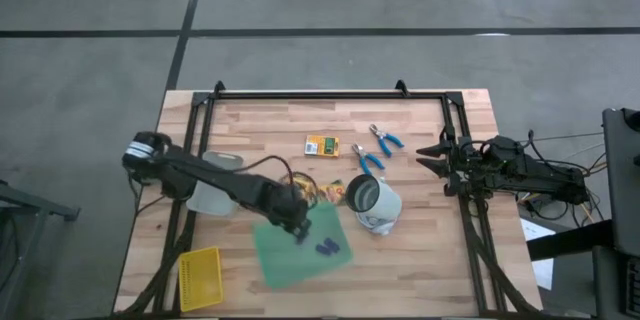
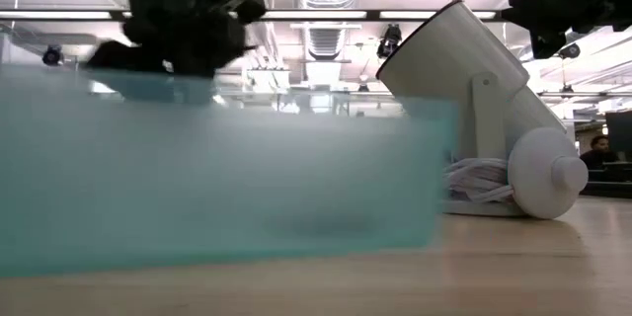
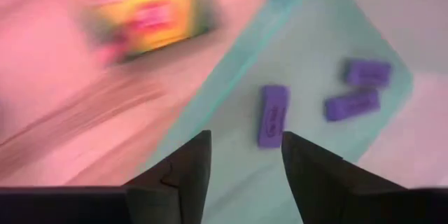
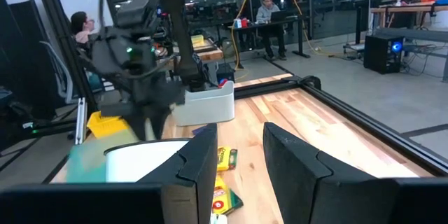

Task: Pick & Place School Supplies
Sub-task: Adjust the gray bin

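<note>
Now left gripper (image 3: 241, 155) jaws apart above green bin (image 3: 315, 56), purple eraser (image 3: 273, 115) just ahead, right gripper (image 4: 238, 150) jaws parted, empty.

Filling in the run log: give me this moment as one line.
left hand: open above eraser in green bin | right hand: open, idle at table edge
</note>
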